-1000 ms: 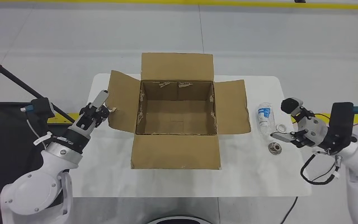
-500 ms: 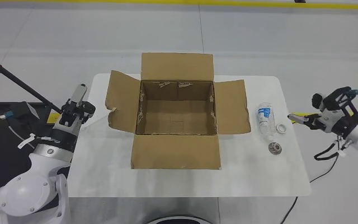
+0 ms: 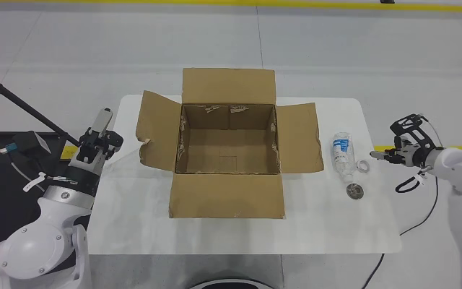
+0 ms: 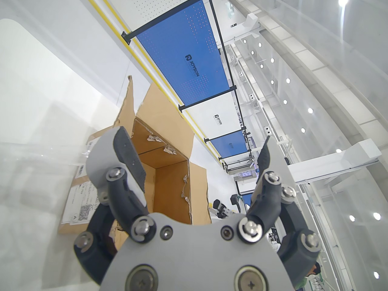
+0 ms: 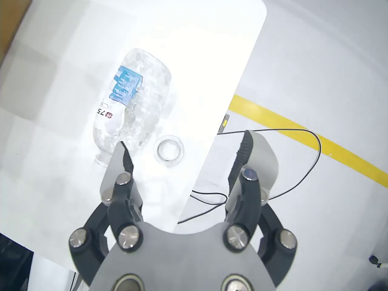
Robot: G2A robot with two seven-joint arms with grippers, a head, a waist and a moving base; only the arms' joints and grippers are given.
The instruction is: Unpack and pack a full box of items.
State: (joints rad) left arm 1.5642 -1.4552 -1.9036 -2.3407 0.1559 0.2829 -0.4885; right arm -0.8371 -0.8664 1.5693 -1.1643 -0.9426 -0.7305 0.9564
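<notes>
An open cardboard box stands in the middle of the white table with all flaps folded out and a bare floor inside. A clear plastic bottle with a blue label lies on its side to the right of the box. A clear ring lies beside its neck, and a small round metal piece sits nearer the front. My right gripper hangs open at the table's right edge, just right of the ring. My left gripper stands open at the table's left edge, short of the box.
A black cable runs over the floor past the table's right edge, near a yellow floor line. A black stand slants at the far left. White table surface lies in front of the box.
My right gripper has pulled back from the small items to the table's right edge. My left gripper drew away from the box's left flap earlier and has since kept still.
</notes>
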